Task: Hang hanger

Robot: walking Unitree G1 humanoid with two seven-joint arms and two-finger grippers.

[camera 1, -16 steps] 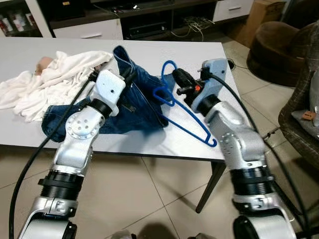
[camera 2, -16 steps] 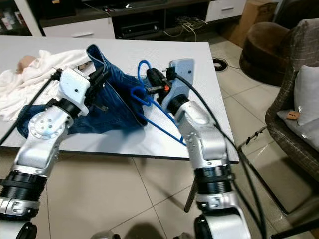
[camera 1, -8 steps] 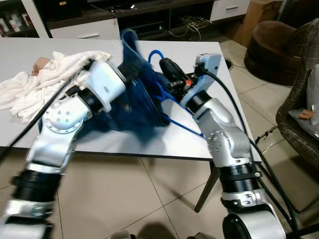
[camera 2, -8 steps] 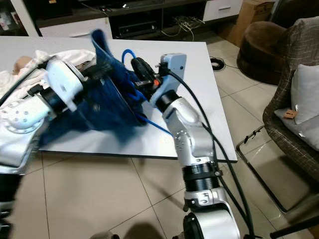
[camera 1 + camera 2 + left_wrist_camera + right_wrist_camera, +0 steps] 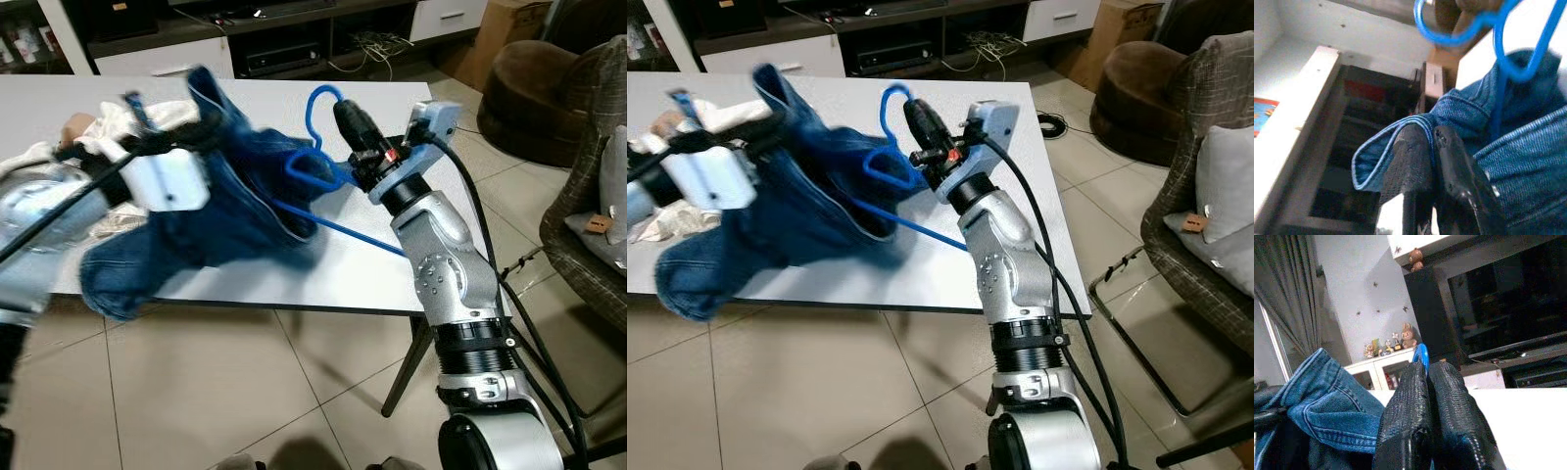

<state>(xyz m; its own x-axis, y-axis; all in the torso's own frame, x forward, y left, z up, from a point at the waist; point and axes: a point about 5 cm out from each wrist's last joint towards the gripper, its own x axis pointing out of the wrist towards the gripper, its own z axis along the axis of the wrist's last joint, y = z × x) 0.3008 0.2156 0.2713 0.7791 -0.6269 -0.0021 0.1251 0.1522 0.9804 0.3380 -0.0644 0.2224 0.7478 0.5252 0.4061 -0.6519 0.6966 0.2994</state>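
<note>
Blue hanger (image 5: 315, 162), pinched by the right gripper (image 5: 355, 127), sits partly inside the jeans (image 5: 220, 211), pinched by the left gripper (image 5: 1432, 161). Hanging it up remains.

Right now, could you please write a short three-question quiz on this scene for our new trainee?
1. True or false: the left gripper is shut on the blue denim jeans.
2. What does the right gripper pinch? A) white cloth B) blue plastic hanger C) black cable
3. Fill in: the crumpled white cloth lies on the white ____.

Key: 1 true; 2 B; 3 table.
</note>
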